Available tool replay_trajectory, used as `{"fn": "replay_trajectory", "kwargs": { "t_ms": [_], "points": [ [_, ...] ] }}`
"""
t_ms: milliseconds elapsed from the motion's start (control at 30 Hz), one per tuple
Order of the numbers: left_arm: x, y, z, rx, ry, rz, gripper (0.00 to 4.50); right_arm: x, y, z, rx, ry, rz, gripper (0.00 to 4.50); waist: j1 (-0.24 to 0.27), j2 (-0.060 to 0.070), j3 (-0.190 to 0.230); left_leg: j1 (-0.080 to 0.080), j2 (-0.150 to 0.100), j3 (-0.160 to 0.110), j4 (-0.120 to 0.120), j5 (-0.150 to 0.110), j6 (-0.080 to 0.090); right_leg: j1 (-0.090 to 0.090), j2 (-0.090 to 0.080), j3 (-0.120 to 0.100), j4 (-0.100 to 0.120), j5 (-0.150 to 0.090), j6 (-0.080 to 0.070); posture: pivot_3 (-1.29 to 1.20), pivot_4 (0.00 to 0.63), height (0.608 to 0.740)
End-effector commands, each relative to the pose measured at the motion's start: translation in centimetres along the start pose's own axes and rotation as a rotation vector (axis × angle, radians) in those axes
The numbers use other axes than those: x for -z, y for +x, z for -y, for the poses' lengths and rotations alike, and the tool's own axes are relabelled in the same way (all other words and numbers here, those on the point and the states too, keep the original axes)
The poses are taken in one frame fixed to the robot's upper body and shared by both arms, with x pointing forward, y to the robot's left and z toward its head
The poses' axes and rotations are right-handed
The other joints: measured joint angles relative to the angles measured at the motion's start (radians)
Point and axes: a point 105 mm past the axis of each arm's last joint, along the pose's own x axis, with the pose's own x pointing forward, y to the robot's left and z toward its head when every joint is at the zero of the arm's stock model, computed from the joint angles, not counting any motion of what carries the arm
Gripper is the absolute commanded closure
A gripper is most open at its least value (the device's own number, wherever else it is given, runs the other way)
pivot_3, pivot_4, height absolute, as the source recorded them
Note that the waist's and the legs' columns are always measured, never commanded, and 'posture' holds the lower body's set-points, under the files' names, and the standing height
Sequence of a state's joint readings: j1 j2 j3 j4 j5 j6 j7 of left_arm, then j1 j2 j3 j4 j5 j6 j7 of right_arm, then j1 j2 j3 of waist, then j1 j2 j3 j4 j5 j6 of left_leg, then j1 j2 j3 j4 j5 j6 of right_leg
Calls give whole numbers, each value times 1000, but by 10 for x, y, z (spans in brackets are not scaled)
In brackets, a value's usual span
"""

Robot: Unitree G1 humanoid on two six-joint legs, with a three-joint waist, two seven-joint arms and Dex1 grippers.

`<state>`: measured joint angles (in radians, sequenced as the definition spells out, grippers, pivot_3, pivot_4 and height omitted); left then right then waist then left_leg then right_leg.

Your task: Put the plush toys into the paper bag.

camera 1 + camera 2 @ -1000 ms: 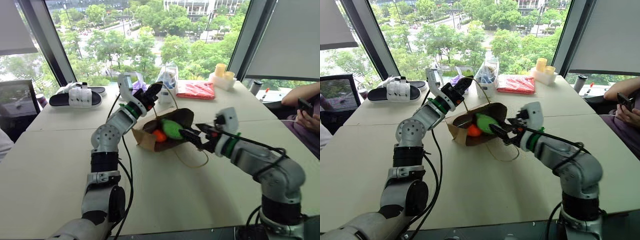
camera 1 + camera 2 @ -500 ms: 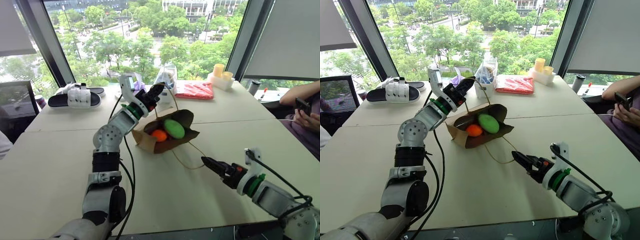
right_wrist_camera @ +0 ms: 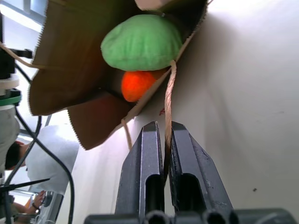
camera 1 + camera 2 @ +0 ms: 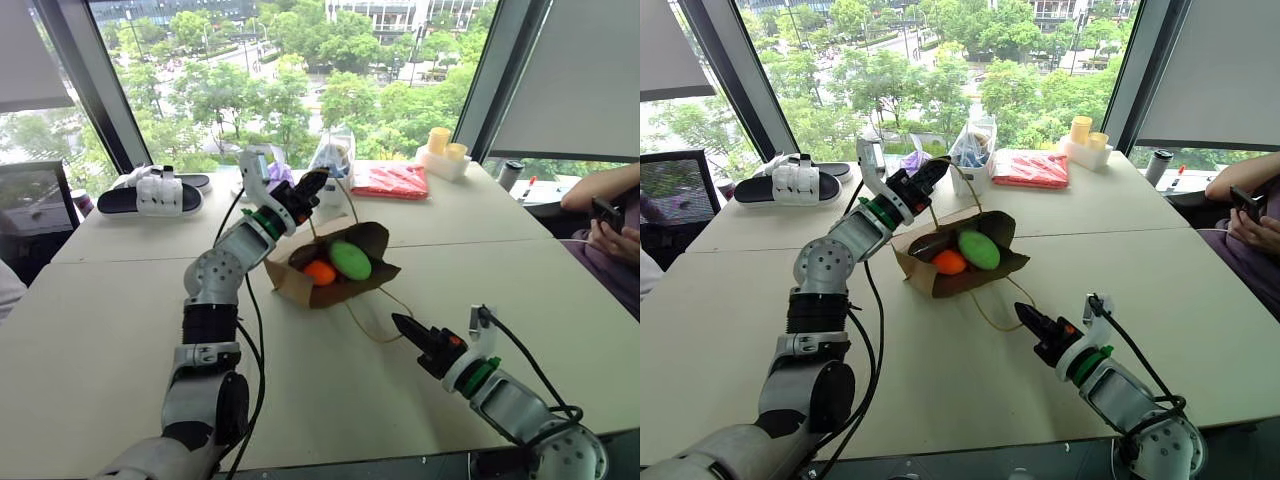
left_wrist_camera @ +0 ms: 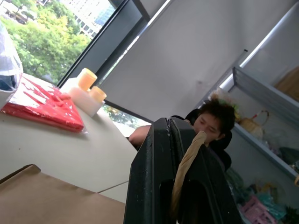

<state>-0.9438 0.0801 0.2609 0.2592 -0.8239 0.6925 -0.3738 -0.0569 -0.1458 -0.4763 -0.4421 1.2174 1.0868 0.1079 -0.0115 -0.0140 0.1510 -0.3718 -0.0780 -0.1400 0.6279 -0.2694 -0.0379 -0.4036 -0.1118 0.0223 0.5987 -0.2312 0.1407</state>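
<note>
The brown paper bag (image 4: 300, 285) lies on the table with its mouth held open toward me. Both plush toys sit in the mouth: the light green one (image 4: 350, 259) and, beside it, the orange one (image 4: 319, 272). My left gripper (image 4: 316, 180) is above the bag's far edge, shut on one twine handle (image 5: 190, 151). My right gripper (image 4: 399, 321) hovers low over the table, nearer than the bag and apart from it, shut. The other twine handle (image 3: 168, 100) trails from the bag into the slit between the right fingers. It is pinched.
Behind the bag stand a clear plastic bag with blue contents (image 4: 336, 158), a red packet (image 4: 392, 180) and yellow cups (image 4: 446, 148). A black-and-white sandal (image 4: 155, 192) lies far left. A person's hands with a phone (image 4: 608, 212) are at the right table edge.
My right gripper has drawn back from the bag's mouth and sunk toward the near table, leaving the green toy in the bag, and its fingers have closed. The left gripper kept still.
</note>
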Motion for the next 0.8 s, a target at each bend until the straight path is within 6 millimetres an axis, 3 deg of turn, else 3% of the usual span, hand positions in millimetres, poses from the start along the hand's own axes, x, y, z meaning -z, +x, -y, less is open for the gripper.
{"fn": "replay_trajectory", "kwargs": {
  "t_ms": [33, 100, 167, 300, 400, 533, 600, 633, 700, 800],
  "points": [
    [4, 1, 17, 81, 271, -123, 4500, -30, -9, -49, -226, -73, 105, 4426, -1, 0, 0, 0, 0, 0, 0, 0, 0, 0, 0, 0, 0, 0, 0, 0, 150, 740],
    [5, -3, 19, 133, 404, -222, 4500, -57, -17, -81, -374, -111, 181, 4426, -6, 1, 0, 0, 0, 0, -1, 0, 0, 0, 0, 0, 0, 0, 0, 0, 150, 740],
    [-11, 0, 20, 138, 382, -202, 4500, -86, -23, -104, -476, -141, 250, 4426, -5, 2, 2, 0, 0, 0, 0, 0, 0, 0, 1, 0, 0, 0, 0, 0, 150, 740],
    [-21, 12, 13, 81, 255, -141, 4500, -105, -21, -102, -459, -124, 278, 4426, 5, -1, 0, 0, 2, -3, 0, 0, 0, 2, 1, -4, -2, 0, 0, 0, 150, 740],
    [-11, 18, 6, 34, 185, -133, 4500, -111, -13, -95, -432, -115, 285, 4426, 1, 0, 0, 1, 1, -2, 0, -2, 3, 3, 0, -3, -2, 0, 0, 0, 150, 740],
    [5, 17, -1, 11, 162, -154, 4500, -104, -6, -90, -416, -126, 248, 4426, -1, 0, 0, -1, 0, 0, 0, -2, 3, 0, -1, -2, -2, 0, 1, 0, 150, 740],
    [8, 15, -2, 8, 139, -150, 3959, -98, -3, -88, -406, -133, 227, 4500, -2, 0, 0, -1, 1, 0, 0, -2, 3, -1, -1, -2, -1, 0, 1, 0, 150, 740],
    [9, 14, -3, 3, 131, -149, 3695, -97, -2, -87, -398, -133, 225, 4223, -2, 0, 0, -1, 1, 0, 0, -2, 3, -1, 0, -2, 0, 0, 1, 0, 150, 740],
    [9, 13, -4, -2, 121, -149, 2746, -96, -1, -84, -384, -129, 226, 3660, -1, 0, 0, -1, 1, 0, 0, -2, 3, -1, 0, -2, 0, 0, 1, 0, 150, 740],
    [7, 11, -4, 9, 95, -146, 1315, -93, -1, -85, -393, -137, 221, 2214, 0, 0, 0, -1, 1, 0, 1, -2, 3, 0, 0, -2, 0, 0, 0, 0, 150, 740]
  ]
}}
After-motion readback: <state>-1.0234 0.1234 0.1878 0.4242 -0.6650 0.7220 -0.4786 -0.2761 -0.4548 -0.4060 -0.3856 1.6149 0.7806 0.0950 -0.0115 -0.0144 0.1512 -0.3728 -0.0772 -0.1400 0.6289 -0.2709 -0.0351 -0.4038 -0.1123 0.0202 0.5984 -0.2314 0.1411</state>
